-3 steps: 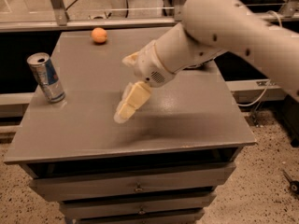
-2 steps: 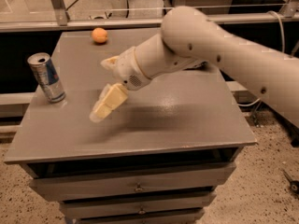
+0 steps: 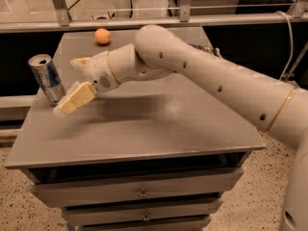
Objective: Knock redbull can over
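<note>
The redbull can [image 3: 46, 79], silver and blue with a silver top, stands upright near the left edge of the grey table [image 3: 168, 124]. My gripper [image 3: 68, 85] is just to the can's right, at the end of the white arm [image 3: 202, 76] that reaches in from the right. Its two cream fingers are spread open and hold nothing. The lower finger [image 3: 76, 98] points down-left, with its tip at or almost at the can's base. I cannot tell whether it touches. The upper finger [image 3: 80, 61] sits to the right of the can's top.
A small orange fruit [image 3: 102, 36] lies at the back of the table. The table is a cabinet with drawers [image 3: 139, 192] at its front. A metal rail [image 3: 154, 20] runs behind it. The floor is speckled.
My gripper has swept left across the table, from its middle to right beside the can. The can and the orange fruit have not moved.
</note>
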Controlling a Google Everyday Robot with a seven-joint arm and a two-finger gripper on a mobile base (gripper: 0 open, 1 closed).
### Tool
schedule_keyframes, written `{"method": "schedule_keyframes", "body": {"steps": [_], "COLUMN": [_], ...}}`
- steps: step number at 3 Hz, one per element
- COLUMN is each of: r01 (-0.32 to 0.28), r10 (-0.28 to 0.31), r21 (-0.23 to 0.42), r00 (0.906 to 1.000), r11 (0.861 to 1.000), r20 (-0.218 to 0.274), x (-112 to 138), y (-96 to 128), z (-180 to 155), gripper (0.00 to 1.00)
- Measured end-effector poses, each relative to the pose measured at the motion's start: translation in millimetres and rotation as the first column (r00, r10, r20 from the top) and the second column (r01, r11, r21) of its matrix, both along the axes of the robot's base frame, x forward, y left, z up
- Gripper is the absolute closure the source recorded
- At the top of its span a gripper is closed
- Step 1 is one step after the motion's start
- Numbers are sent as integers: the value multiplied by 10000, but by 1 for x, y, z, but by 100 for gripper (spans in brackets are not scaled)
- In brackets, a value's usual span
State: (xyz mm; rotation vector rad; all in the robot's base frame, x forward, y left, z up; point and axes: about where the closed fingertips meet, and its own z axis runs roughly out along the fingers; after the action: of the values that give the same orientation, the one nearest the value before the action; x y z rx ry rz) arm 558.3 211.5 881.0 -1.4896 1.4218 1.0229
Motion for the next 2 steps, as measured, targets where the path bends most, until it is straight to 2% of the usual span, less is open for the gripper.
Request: {"method": "schedule_keyframes", "body": {"steps": [1, 2], "r01": [-227, -191], "r10": [248, 236], "r21": [1154, 1688], "r00": [9996, 9994], "r11": [9931, 9855], "r20": [-166, -248], "x": [5, 7], "y": [39, 50], "z": [13, 20], "gripper": [20, 51]}}
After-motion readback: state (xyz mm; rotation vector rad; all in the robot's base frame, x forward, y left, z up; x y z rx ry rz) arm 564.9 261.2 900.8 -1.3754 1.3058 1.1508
